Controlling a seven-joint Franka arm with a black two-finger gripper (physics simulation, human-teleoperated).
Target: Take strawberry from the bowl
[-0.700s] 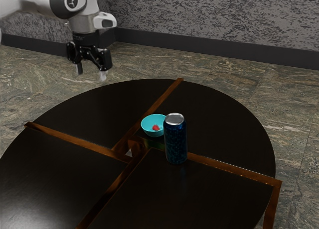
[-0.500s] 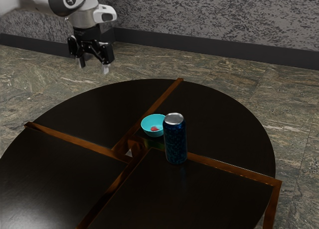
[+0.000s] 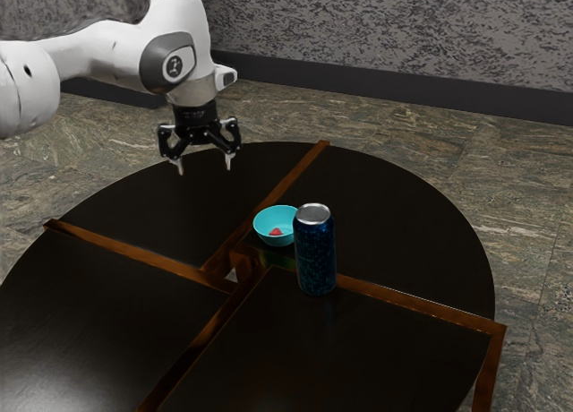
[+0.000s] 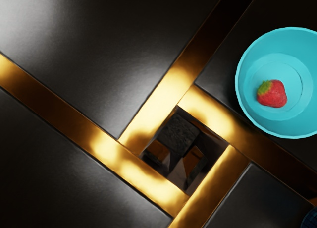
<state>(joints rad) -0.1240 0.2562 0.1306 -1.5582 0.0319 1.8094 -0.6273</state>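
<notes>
A black claw (image 3: 205,168) hung over a dark round counter (image 3: 394,206), its two fingers spread well apart with nothing between them, while a red strawberry (image 4: 272,93) lay inside a turquoise bowl (image 4: 247,110) beside a blue can (image 3: 315,255). The fruit sat below the claw and off toward the exterior view's right, nearer that camera, so the lone arm would likely need to travel across that way before dropping straight down. The strawberry rested on its side on the bowl's floor, its long axis running from leafy cap to red end; the cap faced roughly away from the can, the red end slanting inward and toward the can's side. Fingers closing across that short axis appeared the safer grip, with the bowl's wall a possible snag.
</notes>
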